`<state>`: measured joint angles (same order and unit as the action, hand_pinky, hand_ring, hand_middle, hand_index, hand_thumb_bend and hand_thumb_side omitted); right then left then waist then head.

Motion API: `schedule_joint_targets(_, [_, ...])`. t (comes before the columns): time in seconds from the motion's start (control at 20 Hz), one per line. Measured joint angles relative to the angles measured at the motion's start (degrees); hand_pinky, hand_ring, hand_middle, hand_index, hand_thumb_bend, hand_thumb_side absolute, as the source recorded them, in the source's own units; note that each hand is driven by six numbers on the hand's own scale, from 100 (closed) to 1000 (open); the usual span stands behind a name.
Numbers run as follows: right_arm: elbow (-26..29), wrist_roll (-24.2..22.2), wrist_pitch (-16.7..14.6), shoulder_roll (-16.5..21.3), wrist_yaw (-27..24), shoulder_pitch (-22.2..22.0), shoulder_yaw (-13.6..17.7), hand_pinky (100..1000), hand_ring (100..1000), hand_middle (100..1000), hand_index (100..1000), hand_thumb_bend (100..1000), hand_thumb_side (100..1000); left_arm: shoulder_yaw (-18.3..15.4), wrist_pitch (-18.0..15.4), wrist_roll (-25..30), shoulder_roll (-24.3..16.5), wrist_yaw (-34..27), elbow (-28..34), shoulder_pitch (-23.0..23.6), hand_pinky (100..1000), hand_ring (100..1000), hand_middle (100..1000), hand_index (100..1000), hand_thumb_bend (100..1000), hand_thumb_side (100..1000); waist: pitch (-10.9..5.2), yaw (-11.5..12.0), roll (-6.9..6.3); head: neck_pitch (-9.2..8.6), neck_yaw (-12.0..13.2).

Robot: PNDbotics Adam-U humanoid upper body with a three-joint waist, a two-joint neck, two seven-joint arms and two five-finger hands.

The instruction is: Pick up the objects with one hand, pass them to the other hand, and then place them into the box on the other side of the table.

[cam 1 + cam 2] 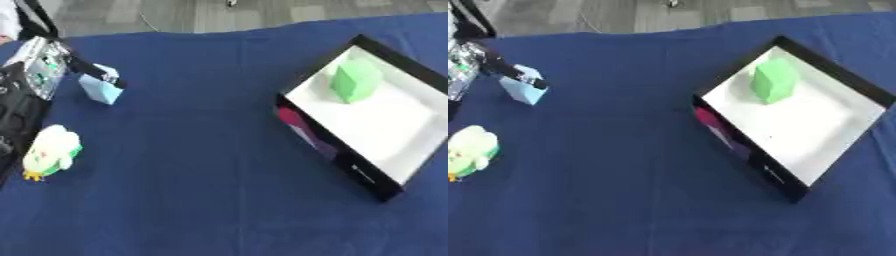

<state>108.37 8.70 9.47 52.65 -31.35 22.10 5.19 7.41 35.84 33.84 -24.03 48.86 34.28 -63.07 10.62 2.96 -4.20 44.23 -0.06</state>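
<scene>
- Toy [51,151], a white and green plush with yellow feet, lies nearest, at the left edge of the blue table [192,165], just beside the black arm.
- Box [337,152], black-walled with a white floor, sits at the right, turned askew; a red and purple patch shows on its near outer wall.
- Green block [355,80] rests inside the box, toward its far corner.
- Blue block [99,89] stands farther back on the left, well apart from the box.
- Left hand [98,71] reaches in from the left edge, its dark fingers touching the blue block's top; I cannot tell whether they are curled round it.
- Grey floor [175,15] lies beyond the table's far edge.
</scene>
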Motion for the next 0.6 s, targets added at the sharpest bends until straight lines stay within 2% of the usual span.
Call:
schedule_joint_targets(0.4, [-0.01, -0.34, 0.28, -0.46, 0.56, 0.02, 0.0, 1000, 964, 875, 967, 247, 225, -0.52, 1.59, -1.59, 0.42, -0.66, -0.25, 0.0, 978, 942, 846, 775, 823, 355, 0.56, -0.33, -0.34, -0.08, 0.76])
schedule_joint_targets(0.6, [-0.54, -0.67, 0.58, -0.63, 1.09, 0.58, -0.03, 1000, 962, 875, 967, 242, 228, -0.6, 2.01, -2.01, 0.42, -0.89, -0.48, 0.0, 973, 940, 843, 751, 741, 307, 0.71, -0.33, -0.46, -0.09, 0.89])
